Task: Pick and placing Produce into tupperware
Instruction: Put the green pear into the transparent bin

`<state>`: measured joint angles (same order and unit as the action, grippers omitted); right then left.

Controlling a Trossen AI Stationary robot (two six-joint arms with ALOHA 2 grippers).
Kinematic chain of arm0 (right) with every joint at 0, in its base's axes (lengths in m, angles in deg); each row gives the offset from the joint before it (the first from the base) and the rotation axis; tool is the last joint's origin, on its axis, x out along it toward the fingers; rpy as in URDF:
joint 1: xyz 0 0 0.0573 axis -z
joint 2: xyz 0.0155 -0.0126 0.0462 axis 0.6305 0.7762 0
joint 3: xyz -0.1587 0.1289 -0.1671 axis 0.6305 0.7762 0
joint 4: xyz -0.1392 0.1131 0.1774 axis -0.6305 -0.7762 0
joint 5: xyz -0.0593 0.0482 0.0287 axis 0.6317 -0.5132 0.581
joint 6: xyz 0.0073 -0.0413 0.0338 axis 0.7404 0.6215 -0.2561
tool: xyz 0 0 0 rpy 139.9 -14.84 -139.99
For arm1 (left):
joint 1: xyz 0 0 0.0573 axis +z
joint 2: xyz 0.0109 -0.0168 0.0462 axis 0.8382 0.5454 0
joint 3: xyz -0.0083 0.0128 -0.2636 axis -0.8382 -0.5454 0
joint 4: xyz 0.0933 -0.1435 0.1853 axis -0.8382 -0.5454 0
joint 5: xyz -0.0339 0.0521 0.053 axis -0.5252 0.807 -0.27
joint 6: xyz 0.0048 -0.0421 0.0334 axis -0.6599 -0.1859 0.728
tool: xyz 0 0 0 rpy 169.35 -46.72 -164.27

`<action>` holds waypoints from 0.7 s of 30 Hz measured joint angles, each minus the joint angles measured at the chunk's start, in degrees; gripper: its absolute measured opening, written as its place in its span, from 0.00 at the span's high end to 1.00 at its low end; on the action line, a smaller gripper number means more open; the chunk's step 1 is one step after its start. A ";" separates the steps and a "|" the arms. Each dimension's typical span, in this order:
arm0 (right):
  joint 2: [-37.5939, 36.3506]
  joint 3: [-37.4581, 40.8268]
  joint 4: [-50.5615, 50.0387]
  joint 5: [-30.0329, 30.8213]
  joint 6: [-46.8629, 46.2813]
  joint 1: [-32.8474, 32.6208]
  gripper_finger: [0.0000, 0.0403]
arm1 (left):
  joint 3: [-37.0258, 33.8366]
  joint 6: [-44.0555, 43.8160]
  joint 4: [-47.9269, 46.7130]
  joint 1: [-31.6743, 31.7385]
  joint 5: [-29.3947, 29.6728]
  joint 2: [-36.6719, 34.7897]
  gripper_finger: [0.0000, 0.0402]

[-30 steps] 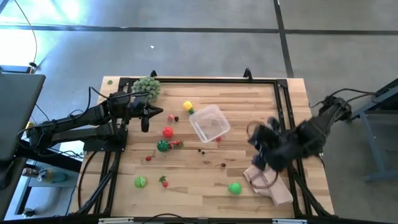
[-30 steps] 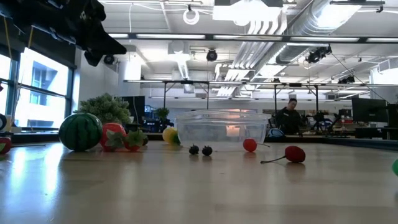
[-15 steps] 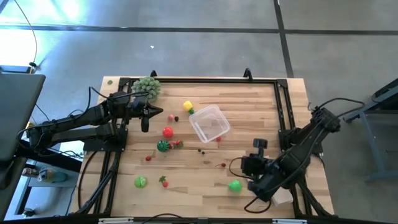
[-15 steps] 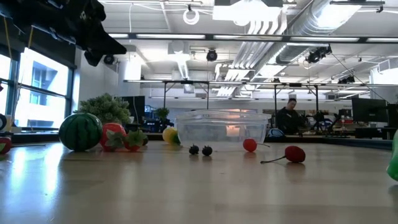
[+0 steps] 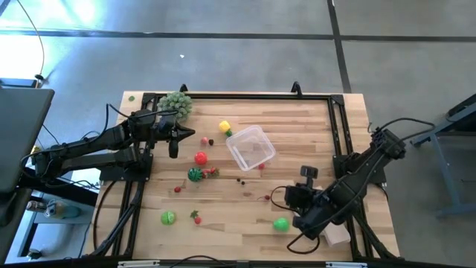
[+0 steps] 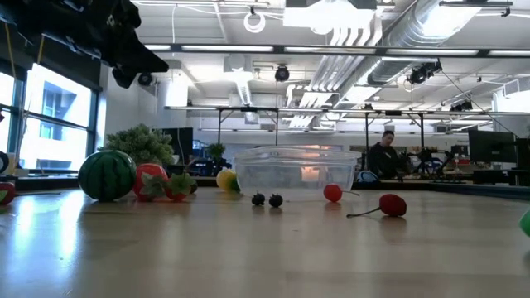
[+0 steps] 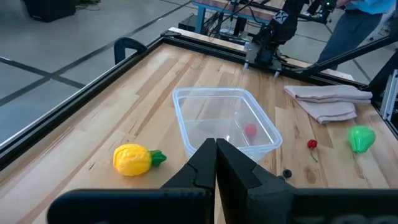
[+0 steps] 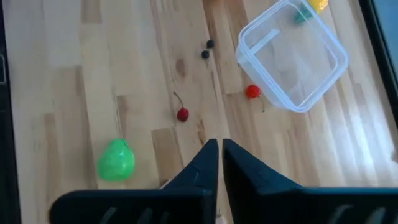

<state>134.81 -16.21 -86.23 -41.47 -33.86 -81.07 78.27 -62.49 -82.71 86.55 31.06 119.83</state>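
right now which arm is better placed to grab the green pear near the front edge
The right. Its gripper hangs just beside the green pear, which lies off to the left in its wrist view. The left gripper waits across the table near the spiky plant, far from that fruit.

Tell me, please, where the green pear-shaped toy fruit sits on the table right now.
In the high view, the green pear-shaped fruit lies near the table's front edge on the right side, just beside the right claw, with the tan cloth farther right.
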 joint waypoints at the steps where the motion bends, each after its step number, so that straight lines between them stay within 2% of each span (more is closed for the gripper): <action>1: 0.00 0.00 0.04 -0.21 -0.82 -0.06 0.93 | 0.00 0.00 -0.01 0.00 0.00 0.00 1.00; 7: 0.34 0.00 0.51 -3.27 -4.95 -0.53 0.83 | 0.00 0.00 -0.01 0.00 0.00 0.00 1.00; 15: 2.76 0.00 0.80 -5.22 -9.13 -1.94 0.75 | 0.00 0.19 0.43 0.00 0.01 -0.02 1.00; 18: 4.75 0.00 1.49 -6.37 -9.97 -2.55 0.72 | 0.00 5.33 0.88 0.00 0.24 -0.01 1.00; 21: 7.35 0.00 2.76 -6.52 -10.04 -3.02 0.69 | 0.00 10.25 0.48 -0.04 -3.30 -0.02 1.00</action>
<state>142.16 -16.21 -83.47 -47.98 -43.90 -84.09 78.27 -52.24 -82.23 86.51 27.76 119.80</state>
